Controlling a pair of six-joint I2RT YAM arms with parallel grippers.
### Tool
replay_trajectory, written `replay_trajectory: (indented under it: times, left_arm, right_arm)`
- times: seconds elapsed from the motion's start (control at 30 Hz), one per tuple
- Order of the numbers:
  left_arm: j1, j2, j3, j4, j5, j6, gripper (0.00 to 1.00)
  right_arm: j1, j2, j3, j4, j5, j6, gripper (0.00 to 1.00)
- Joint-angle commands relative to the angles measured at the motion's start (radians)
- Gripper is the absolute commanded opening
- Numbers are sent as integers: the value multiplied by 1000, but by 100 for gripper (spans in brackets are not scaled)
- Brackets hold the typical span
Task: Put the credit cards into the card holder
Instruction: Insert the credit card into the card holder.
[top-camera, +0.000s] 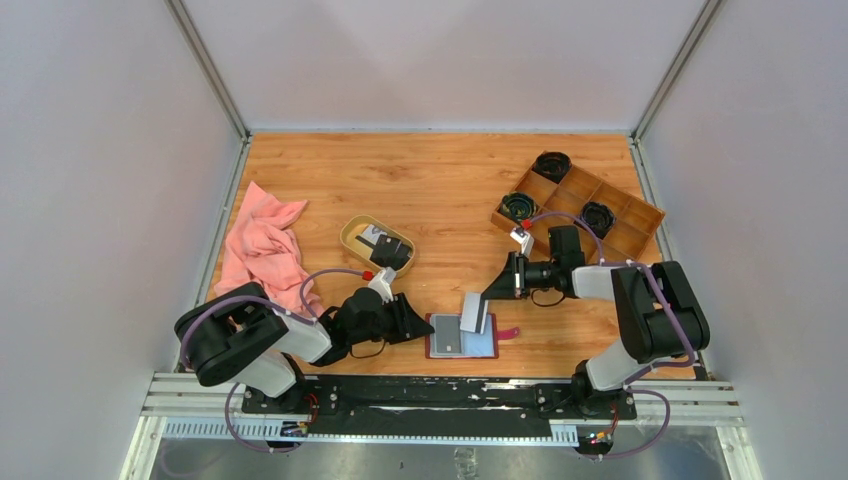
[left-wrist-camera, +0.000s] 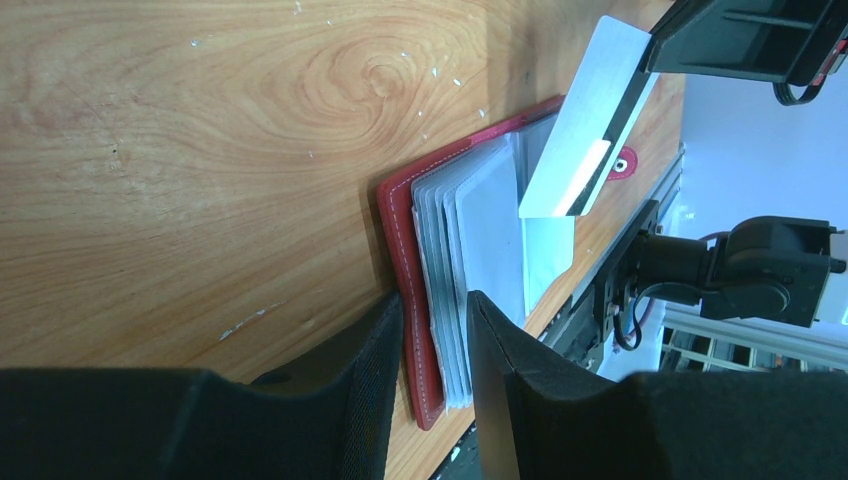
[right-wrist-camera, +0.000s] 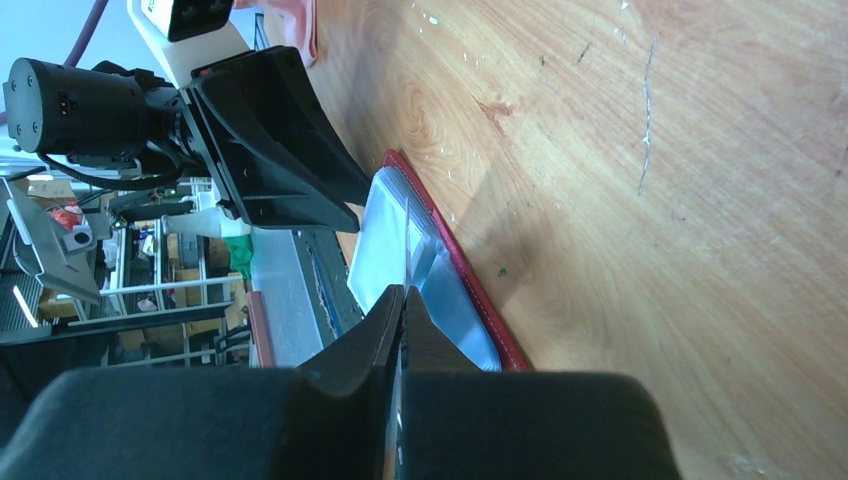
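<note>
The dark red card holder (top-camera: 461, 337) lies open near the front edge, grey pockets up. My left gripper (top-camera: 418, 325) is shut on its left edge; in the left wrist view the fingers (left-wrist-camera: 375, 370) pinch the red cover and pocket stack (left-wrist-camera: 470, 230). My right gripper (top-camera: 490, 293) is shut on a pale credit card (top-camera: 473, 312), tilted with its lower edge over the open pockets. That card (left-wrist-camera: 585, 130) shows a dark stripe. In the right wrist view it is edge-on (right-wrist-camera: 406, 240) above the holder (right-wrist-camera: 455, 300). More cards, one black (top-camera: 391, 251), lie in the oval dish.
The oval tan dish (top-camera: 352, 232) sits left of centre, behind my left gripper. A pink cloth (top-camera: 262, 250) is bunched at the left side. A brown wooden compartment tray (top-camera: 630, 215) with dark round items stands at the back right. The table's front edge is just beyond the holder.
</note>
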Motion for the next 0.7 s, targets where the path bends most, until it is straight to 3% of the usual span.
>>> replay_trajectory:
  times: [0.0, 0.67]
  left_arm:
    - [-7, 40, -32, -181, -45, 43, 38]
    - [-7, 43, -31, -181, -43, 45, 38]
  right_arm:
    - [3, -19, -30, 10, -21, 7, 0]
    - [17, -21, -46, 31, -24, 29, 0]
